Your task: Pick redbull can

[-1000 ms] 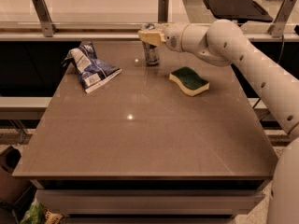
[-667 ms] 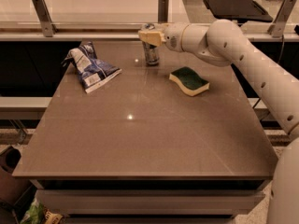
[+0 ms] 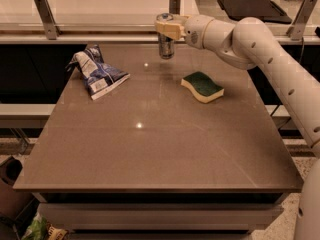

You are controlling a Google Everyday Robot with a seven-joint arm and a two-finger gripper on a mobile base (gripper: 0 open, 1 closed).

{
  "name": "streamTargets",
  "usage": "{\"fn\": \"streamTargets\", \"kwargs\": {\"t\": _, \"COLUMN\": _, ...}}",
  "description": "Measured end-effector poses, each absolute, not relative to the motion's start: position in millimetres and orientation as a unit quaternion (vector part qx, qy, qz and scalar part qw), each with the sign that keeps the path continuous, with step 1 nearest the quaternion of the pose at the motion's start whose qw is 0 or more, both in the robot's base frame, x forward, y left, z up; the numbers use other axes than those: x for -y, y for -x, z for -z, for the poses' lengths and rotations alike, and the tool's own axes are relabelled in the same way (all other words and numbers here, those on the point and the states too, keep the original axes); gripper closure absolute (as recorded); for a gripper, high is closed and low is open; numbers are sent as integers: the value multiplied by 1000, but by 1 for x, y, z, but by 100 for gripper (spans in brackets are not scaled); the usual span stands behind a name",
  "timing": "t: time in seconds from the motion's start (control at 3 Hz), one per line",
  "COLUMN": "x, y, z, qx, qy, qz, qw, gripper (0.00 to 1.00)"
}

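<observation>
The redbull can (image 3: 166, 47) is a slim silver and blue can with a silver top, at the back middle of the brown table (image 3: 150, 154). My gripper (image 3: 166, 28) reaches in from the right and is shut on the can's upper part. The can hangs upright, its base a little above the table top. The cream fingers (image 3: 169, 30) hide the can's upper band.
A blue-and-white foil snack bag (image 3: 95, 71) lies at the back left. A green and yellow sponge (image 3: 202, 87) lies right of the can. A raised counter ledge with metal posts (image 3: 45, 16) runs behind the table. My white arm (image 3: 260, 49) crosses the right side.
The can, held in my gripper, has risen a little off the table. The bag and sponge have not moved.
</observation>
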State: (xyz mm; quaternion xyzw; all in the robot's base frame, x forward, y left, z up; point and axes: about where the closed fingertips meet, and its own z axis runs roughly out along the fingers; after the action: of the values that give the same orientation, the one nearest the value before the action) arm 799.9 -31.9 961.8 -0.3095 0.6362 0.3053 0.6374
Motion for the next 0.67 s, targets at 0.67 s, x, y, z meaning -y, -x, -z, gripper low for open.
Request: {"fn": "streamTargets", "kwargs": {"t": 0.67, "x": 69, "y": -791, "z": -1006, "qx": -615, "qy": 302, "qz": -290, "qw": 668, "gripper": 100}}
